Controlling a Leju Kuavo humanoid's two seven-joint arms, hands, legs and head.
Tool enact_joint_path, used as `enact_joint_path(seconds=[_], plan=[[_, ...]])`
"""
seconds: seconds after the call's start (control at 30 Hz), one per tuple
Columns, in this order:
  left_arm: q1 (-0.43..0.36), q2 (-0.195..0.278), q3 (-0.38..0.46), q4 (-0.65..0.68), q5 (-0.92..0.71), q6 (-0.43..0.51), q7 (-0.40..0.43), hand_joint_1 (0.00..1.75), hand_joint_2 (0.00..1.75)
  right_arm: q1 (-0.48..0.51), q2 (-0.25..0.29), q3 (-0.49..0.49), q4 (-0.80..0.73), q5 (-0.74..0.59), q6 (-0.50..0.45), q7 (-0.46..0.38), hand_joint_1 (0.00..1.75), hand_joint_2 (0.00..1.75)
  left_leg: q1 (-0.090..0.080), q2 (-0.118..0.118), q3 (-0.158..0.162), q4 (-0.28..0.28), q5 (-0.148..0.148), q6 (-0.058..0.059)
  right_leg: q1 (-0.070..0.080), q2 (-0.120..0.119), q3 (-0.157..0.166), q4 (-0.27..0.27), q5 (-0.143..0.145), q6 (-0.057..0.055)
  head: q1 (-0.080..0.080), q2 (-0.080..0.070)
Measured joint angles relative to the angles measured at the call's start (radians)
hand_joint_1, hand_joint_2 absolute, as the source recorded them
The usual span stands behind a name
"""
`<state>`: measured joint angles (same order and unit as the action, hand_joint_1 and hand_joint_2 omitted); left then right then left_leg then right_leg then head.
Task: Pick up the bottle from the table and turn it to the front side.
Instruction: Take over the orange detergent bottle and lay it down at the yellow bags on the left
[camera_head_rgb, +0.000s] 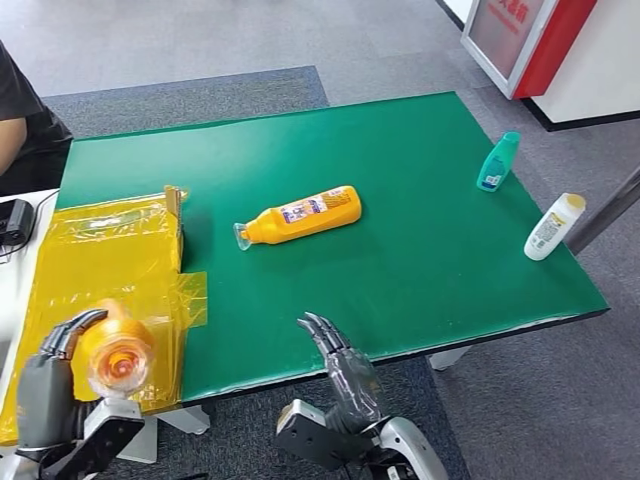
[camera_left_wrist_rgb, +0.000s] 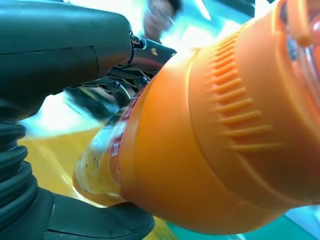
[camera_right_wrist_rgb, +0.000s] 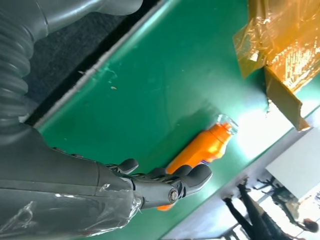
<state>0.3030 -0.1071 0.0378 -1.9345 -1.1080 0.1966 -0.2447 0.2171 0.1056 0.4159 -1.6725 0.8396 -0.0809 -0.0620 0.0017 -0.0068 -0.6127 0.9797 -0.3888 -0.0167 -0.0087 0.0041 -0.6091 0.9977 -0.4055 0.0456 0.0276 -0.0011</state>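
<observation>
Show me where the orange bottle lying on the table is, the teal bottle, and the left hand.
orange bottle on the table (camera_head_rgb: 306, 215): head view, middle of its body.
teal bottle (camera_head_rgb: 498, 162): head view, its body.
left hand (camera_head_rgb: 53, 375): head view, back of the hand.

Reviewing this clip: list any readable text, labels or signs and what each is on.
None can be quoted with confidence.
Lying orange bottle: label print too small to read.
Orange bottle held in the left hand: red label with white characters, blurred.
Teal bottle: label too small.
White bottle: label too small.
Red-framed sign: red characters cut off at the frame edge, unreadable.
</observation>
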Motion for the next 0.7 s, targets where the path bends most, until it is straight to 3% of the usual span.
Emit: enact_joint_path(seconds=[0.3,0.7], plan=[[-0.071,-0.003,0.155,0.010,-0.203,0.045,0.107,1.75,1.75,0.054,-0.008,-0.028,-0.008,-0.053,0.016,-0.002,0.00,1.75,0.000,0.000,0.000,0.000,0.000,0.000,0.000,0.000,0.000,0.000,0.000,0.000,0.000,0.000],[-0.238,0.032,0.167,0.174,-0.412,0.021,0.229,1.75,1.75,0.044,-0.021,-0.012,0.022,-0.107,0.048,-0.010,0.00,1.75,0.000,0.000,0.000,0.000,0.001,-0.001,0.000,0.000,0.000,0.000,0.001,0.000,0.000,0.000]])
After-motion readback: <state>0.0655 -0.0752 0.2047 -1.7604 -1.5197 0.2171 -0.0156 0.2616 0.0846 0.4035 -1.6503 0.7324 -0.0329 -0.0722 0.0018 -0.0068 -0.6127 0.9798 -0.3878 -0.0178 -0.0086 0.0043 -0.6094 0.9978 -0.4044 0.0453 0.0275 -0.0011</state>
